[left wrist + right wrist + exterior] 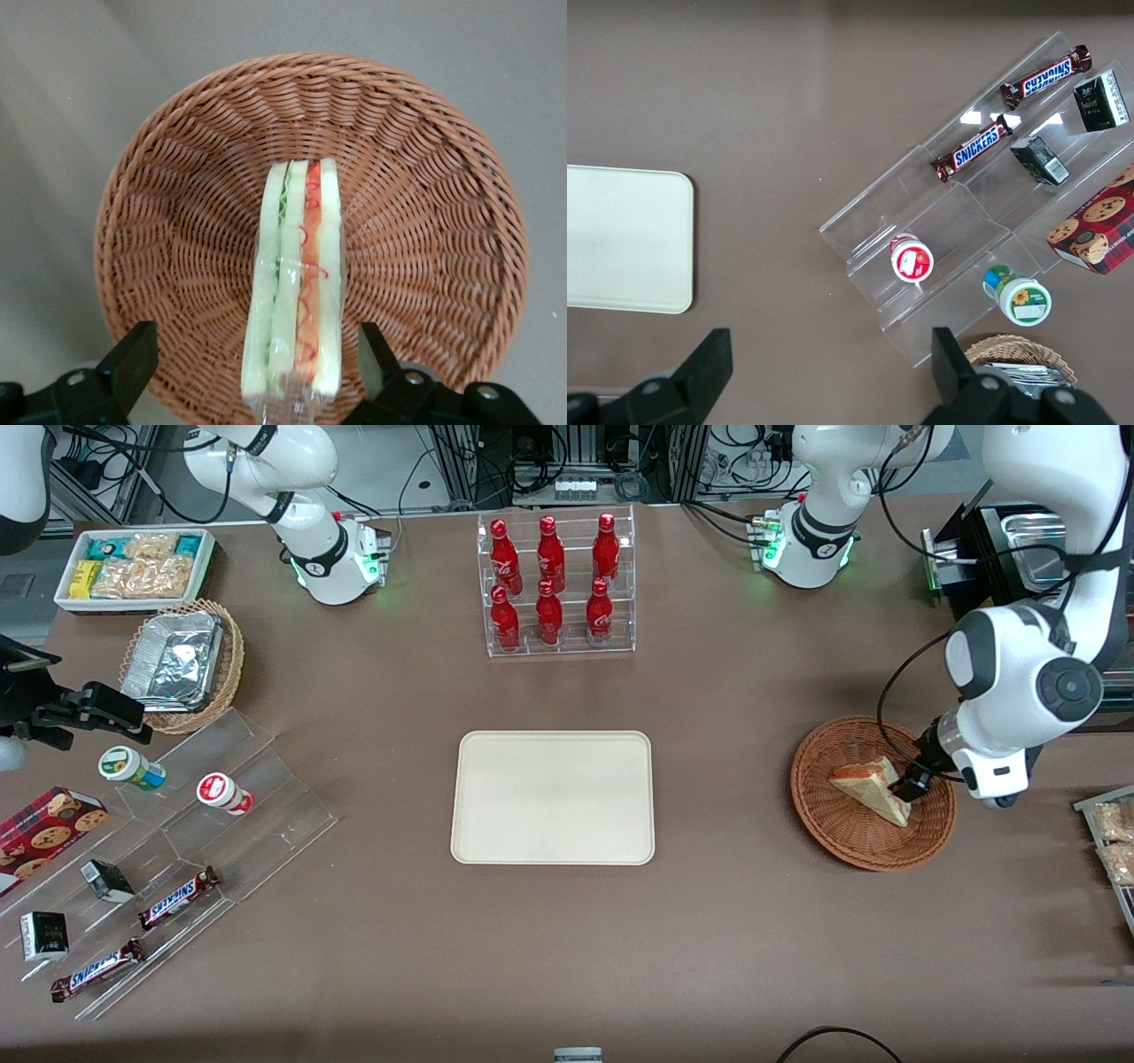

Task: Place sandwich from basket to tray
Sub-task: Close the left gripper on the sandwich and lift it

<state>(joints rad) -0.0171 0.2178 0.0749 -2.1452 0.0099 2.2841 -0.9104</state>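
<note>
The sandwich is a pale bread wedge standing on edge in the reddish-brown wicker basket toward the working arm's end of the table. My gripper is above the basket and open, one finger on each side of the sandwich. The black fingertips stand apart from the bread, with wicker showing in both gaps. Orange-red and green filling stripes show on the cut edge. The basket's rim rings the whole wedge. The cream tray lies bare at the table's middle, and its corner also shows in the right wrist view.
A clear rack of red bottles stands farther from the front camera than the tray. Toward the parked arm's end are a clear stepped stand with snacks, a tan basket holding a foil container and a white bin of packets.
</note>
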